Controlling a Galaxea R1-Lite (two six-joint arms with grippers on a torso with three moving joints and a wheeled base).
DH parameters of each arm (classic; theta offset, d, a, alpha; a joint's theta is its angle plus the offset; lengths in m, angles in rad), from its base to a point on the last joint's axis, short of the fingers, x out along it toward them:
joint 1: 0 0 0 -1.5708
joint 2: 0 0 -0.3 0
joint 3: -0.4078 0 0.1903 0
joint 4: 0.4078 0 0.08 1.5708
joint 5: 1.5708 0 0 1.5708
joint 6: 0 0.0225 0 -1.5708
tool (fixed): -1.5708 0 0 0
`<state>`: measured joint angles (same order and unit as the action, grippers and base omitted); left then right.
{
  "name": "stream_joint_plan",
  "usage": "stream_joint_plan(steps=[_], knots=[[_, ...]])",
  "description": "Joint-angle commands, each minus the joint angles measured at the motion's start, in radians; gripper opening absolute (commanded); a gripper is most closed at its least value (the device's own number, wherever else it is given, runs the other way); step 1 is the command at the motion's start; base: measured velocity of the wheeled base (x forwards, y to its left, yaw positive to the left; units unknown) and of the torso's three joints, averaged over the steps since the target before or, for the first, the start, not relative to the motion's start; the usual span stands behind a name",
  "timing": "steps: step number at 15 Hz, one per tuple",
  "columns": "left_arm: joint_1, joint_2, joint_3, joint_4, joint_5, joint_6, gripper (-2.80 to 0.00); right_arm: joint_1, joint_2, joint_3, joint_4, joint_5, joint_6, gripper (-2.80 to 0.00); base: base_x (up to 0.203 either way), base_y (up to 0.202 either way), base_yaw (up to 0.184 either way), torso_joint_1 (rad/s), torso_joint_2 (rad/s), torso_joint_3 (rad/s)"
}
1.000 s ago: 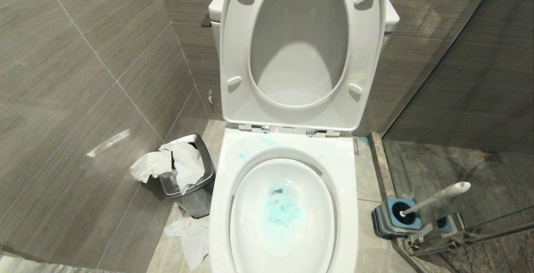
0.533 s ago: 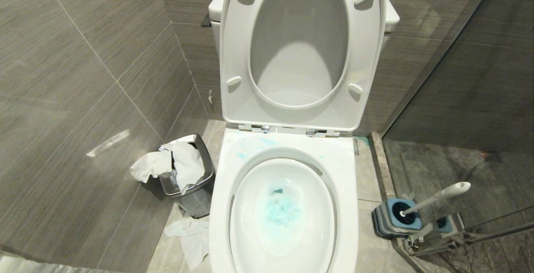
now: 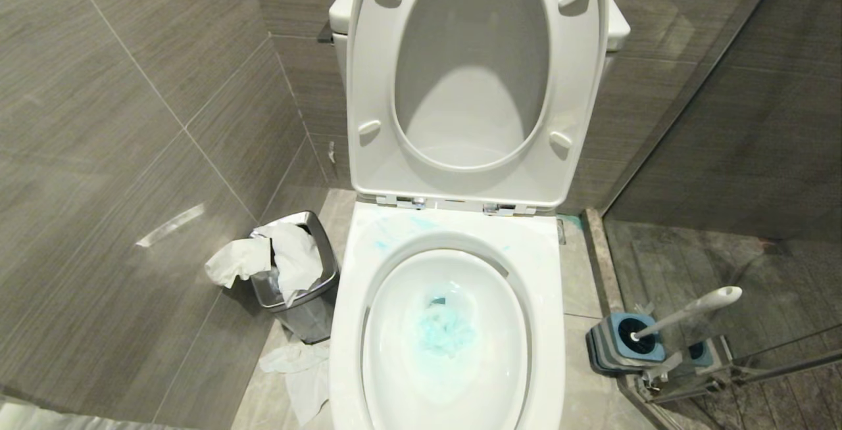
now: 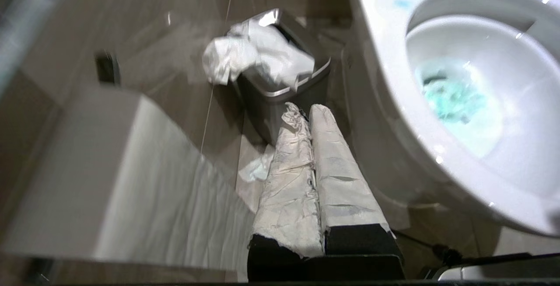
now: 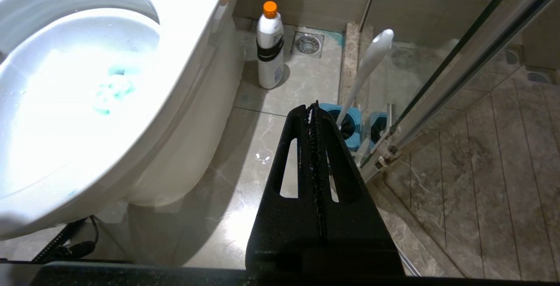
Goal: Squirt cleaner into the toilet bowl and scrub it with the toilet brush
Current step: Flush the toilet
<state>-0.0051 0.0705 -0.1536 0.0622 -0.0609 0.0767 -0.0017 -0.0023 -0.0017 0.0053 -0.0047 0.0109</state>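
Showing only at the wrist views: left gripper (image 4: 309, 110) wearing crumpled whitish paper-like wrapping over two long tapering fingers (image 4: 288, 181), bare black bases (image 4: 358, 240) peeking out beneath torn wrap edges. Right gripper (image 5: 313, 107) appearing all matte black, grainy-surfaced, wedge-shaped, each finger (image 5: 292, 163) carrying one long slot, serrated inner edges running along the seam. Black cable (image 5: 65, 244) trailing beside its mount.

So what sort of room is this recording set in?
A small tiled bathroom: an open toilet bowl tinted with blue cleaner, a toilet brush in its holder beside a glass shower partition.
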Motion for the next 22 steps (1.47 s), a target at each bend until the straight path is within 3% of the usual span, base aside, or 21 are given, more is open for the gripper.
stream_joint_plan(steps=[1,6,9,14,17,20,22], knots=[[-0.003,0.216,-0.174,0.010,-0.014,0.002,-2.80,0.000,0.002,0.000,0.001,0.000,0.000,-2.80,0.000,0.000,0.000,0.000,0.00,0.000],[-0.026,0.709,-0.645,0.015,-0.029,-0.003,-2.80,0.000,0.002,0.000,0.001,0.000,0.000,-2.80,0.000,0.000,0.000,0.000,0.00,0.000],[-0.028,0.910,-0.790,-0.025,-0.030,-0.006,-2.80,0.002,0.002,0.000,0.001,0.000,0.000,-2.80,0.000,0.000,0.000,0.000,0.00,0.000],[-0.019,1.235,-0.997,-0.285,-0.028,-0.029,-2.80,0.000,0.002,0.000,0.001,0.000,0.000,-2.80,0.000,0.000,0.000,0.000,0.00,0.000],[-0.009,1.393,-1.184,-0.331,-0.037,-0.035,-2.80,0.000,0.002,0.000,0.001,0.000,0.000,-2.80,0.000,0.000,0.000,0.000,0.00,0.000],[0.027,1.550,-1.458,-0.288,-0.080,-0.074,-2.80,0.000,0.002,0.000,0.001,0.000,0.000,-2.80,0.000,0.000,0.000,0.000,0.00,0.000],[0.038,1.636,-1.694,-0.092,-0.092,-0.092,-2.80,0.000,0.002,0.000,0.001,0.000,0.000,-2.80,0.000,0.000,0.000,0.000,0.00,0.000]])
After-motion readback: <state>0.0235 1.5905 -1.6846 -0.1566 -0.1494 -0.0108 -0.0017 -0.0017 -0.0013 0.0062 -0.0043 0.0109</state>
